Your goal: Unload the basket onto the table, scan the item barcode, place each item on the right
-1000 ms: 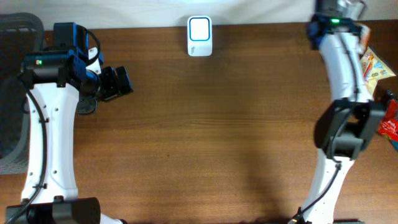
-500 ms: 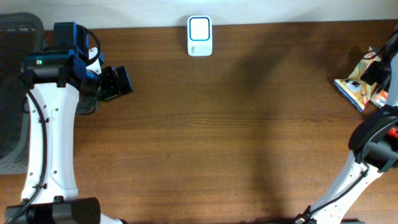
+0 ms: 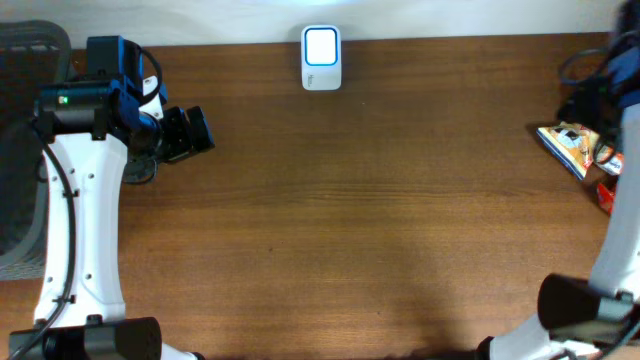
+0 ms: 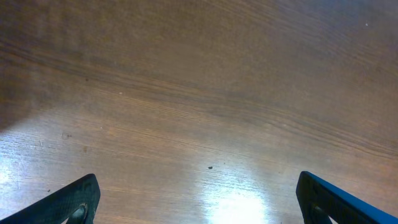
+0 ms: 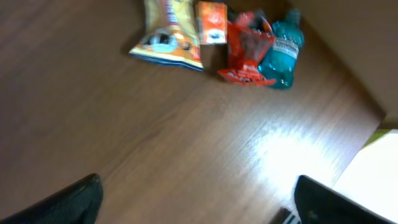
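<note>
The white scanner point(image 3: 321, 58) stands at the table's far edge, in the middle. The items lie in a pile at the right edge: a yellow-orange snack bag point(image 3: 568, 145) point(image 5: 168, 34), an orange box point(image 5: 211, 15), a red packet point(image 5: 249, 53) and a teal bottle point(image 5: 281, 50). No barcode shows on any of them. My right gripper point(image 5: 199, 205) hangs open above bare wood, short of the pile and holding nothing. Its arm point(image 3: 605, 90) is a dark blur at the right edge. My left gripper point(image 3: 190, 133) point(image 4: 199, 205) is open over bare table at the far left.
A dark mesh basket point(image 3: 20, 150) sits off the table's left side. A pale surface point(image 5: 373, 174) borders the table beyond the pile in the right wrist view. Bare wood lies between the scanner and the pile.
My right arm has risen at the table's right edge and moved toward the near side. The left arm has not moved.
</note>
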You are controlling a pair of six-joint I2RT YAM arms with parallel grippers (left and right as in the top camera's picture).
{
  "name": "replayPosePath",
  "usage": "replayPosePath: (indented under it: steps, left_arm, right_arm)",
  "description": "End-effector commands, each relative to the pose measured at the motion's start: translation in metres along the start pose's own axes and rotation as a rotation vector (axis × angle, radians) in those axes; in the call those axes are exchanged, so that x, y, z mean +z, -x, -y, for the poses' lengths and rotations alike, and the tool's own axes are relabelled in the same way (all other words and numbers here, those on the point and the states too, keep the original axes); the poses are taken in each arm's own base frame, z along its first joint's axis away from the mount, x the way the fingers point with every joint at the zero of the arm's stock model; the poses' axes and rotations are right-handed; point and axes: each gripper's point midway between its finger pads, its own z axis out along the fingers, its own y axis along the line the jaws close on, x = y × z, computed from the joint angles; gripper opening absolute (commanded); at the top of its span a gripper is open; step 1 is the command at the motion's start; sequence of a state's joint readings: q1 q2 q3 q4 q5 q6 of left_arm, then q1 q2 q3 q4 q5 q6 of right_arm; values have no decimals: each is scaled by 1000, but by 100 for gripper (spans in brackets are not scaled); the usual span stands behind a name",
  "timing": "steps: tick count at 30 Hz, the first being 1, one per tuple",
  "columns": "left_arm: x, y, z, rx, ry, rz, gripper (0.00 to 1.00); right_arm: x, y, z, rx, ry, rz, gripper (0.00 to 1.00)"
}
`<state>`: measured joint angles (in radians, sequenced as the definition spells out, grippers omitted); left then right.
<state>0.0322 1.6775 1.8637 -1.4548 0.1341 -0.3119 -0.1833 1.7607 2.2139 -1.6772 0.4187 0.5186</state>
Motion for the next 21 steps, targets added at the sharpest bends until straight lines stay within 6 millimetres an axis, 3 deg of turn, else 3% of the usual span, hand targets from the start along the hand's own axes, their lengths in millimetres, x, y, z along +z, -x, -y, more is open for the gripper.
replayPosePath:
  steps: [1,5,7,10,13,21]
  left_arm:
    - [0,1,1,-11,-7,1,99]
    - [0,1,1,-11,-7,1,99]
    - [0,1,1,-11,-7,1,99]
    - [0,1,1,-11,-7,1,99]
    - [0,1,1,-11,-7,1,99]
    - [0,1,1,-11,-7,1,99]
  right_arm:
    - [-68,-18,1,-54,69,170,99]
    - [-130,-72,5,-176,281,303,99]
    - [-137,-94,15,-210,344,350,99]
    - [-111,-144,41,-248,417,365,99]
    - [-85,-178,60,-268,444,330,99]
    - [-77,-188,66,-279,440,315,99]
